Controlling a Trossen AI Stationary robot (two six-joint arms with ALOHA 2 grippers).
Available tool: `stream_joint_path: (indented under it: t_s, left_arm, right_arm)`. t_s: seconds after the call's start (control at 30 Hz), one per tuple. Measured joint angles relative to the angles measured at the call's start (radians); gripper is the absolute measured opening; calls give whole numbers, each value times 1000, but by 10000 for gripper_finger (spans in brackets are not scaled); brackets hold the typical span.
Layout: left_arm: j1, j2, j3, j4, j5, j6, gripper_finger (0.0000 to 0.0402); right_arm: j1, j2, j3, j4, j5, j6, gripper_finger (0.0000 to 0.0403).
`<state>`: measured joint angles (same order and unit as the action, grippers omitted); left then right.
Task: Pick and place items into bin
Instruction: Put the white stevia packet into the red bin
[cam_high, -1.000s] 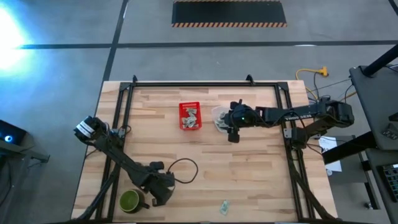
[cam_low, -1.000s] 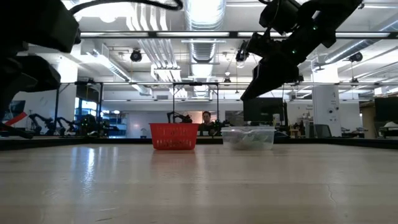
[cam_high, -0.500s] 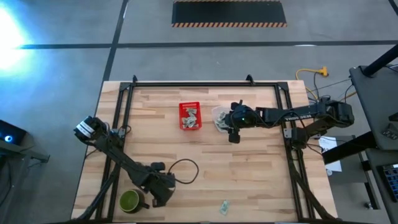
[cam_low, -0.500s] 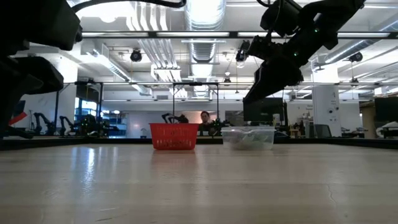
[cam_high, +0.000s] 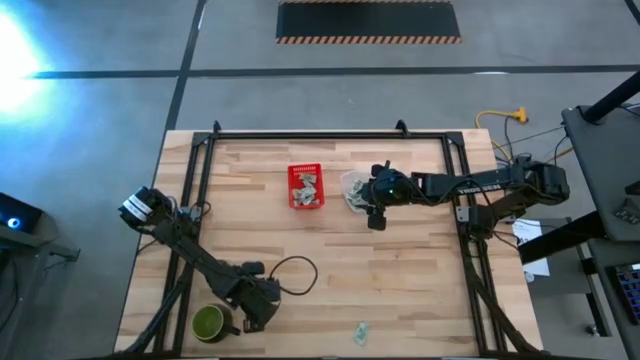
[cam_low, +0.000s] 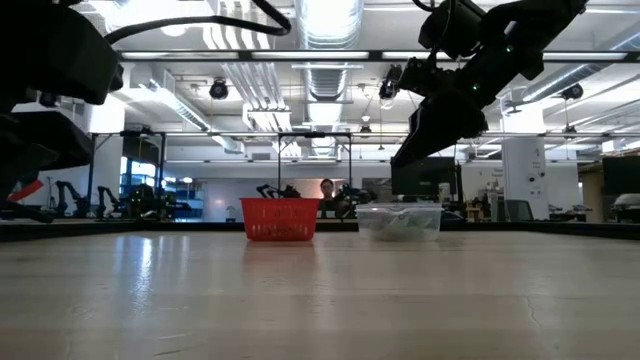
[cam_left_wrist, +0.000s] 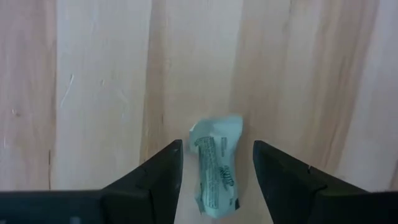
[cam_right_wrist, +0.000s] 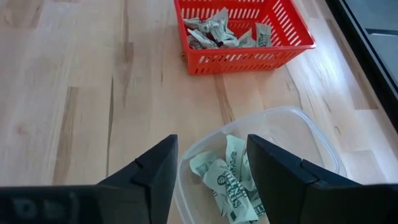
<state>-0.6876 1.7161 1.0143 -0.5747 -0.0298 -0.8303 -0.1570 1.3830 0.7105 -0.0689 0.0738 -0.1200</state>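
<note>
Your right end effector (cam_right_wrist: 208, 180) hangs above the clear, round-cornered plastic tub (cam_high: 354, 188) near the far middle of the pale wooden plank table (cam_high: 400, 280), its two dark fingers spread apart and gripping nothing. Through its wrist camera you see several small crumpled green-and-white wrappers (cam_right_wrist: 229, 177) lying in the tub, though the tub's near edge is cut off behind the fingers. Just beyond the tub, apart from it, stands the small red slatted plastic basket (cam_right_wrist: 245, 31), with more of the same wrappers (cam_right_wrist: 217, 32) in it; its far rim runs out of that picture. Your left end effector (cam_left_wrist: 216, 171) is down at the table's near left corner, beside the round green mug (cam_high: 208, 322), fingers released and straddling one single wrapper (cam_left_wrist: 216, 165) that lies flat on the planks between them; you cannot tell whether either finger touches it, and its lower end is in view. One more stray wrapper (cam_high: 360, 331) sits alone near the table's front edge, well apart from both arms. In the low view the left arm is mostly a dark cropped shape.
</note>
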Motion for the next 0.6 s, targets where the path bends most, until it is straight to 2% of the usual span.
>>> stream_joint_path:
  t_s: [0.43, 0.6]
  left_arm:
    - [-7, 93, 33, -35, 37, 8, 178]
    - [-7, 84, 35, -53, 35, 7, 157]
  right_arm:
    - [0, 0, -3, -1, 0, 4, 171]
    - [0, 0, -3, -1, 0, 7, 170]
